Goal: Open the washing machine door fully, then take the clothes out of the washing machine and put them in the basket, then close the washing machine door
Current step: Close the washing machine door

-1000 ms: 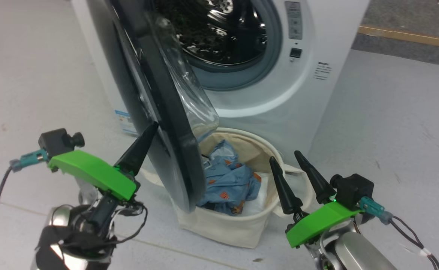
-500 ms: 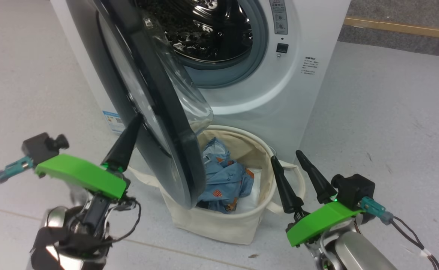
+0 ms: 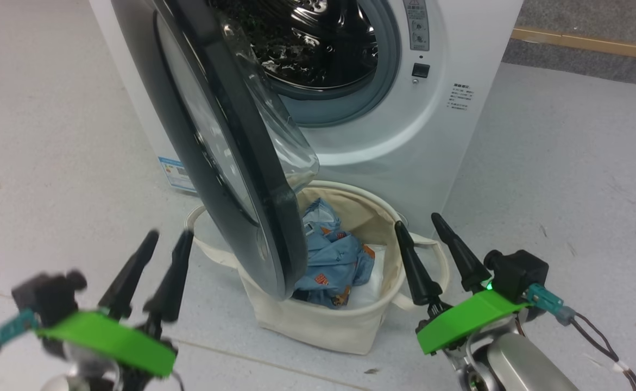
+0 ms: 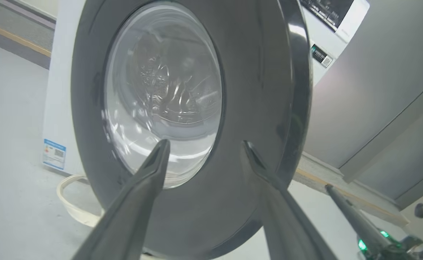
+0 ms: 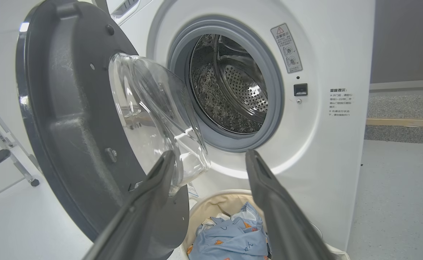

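washing machine door (image 3: 266,212) ajar, near left claw (image 3: 171,234) (spread, apart)

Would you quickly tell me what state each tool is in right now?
Left tool: open, holding nothing.
Right tool: open, holding nothing.

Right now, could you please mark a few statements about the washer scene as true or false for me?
1. The washing machine door stands open. True.
2. The basket is empty. False: the clothes lie in it.
3. The left gripper is shut on the door. False: it is open, apart from the door.
4. The right gripper is open and empty. True.
5. The basket stands in front of the washing machine. True.
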